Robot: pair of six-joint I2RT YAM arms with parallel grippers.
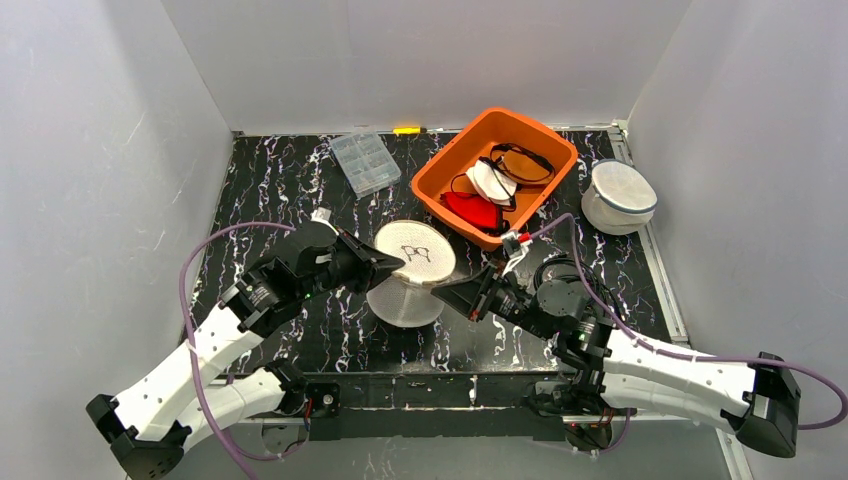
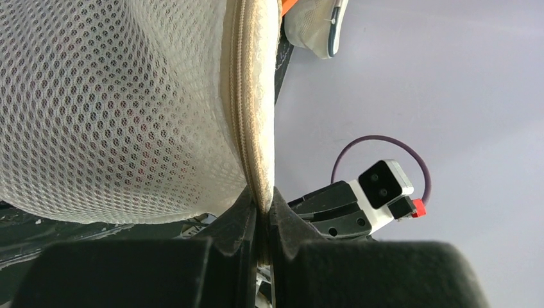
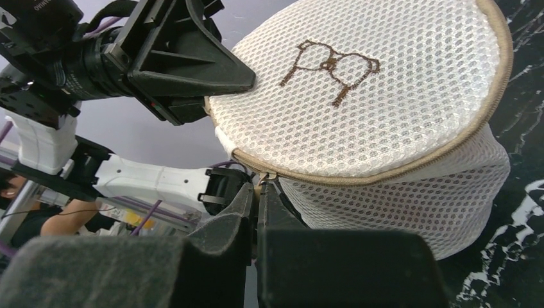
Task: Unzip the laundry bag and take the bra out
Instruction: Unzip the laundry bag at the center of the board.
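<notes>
L gripper (image 2: pixel 262 206) clamps the mesh laundry bag (image 1: pixel 414 252) by its zip seam (image 2: pixel 247 115), bracing it mid-table, while R gripper (image 3: pixel 258 192) pinches shut on what's prob. the zipper pull (image 3: pixel 265 176) to unzip.

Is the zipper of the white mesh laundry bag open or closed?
Closed, where visible: the zipper teeth run joined along the laundry bag rim, no gap. The right tool pinches its pull.

White mesh laundry bag (image 3: pixel 385 96), tan trim (image 2: pixel 253 96)
</notes>
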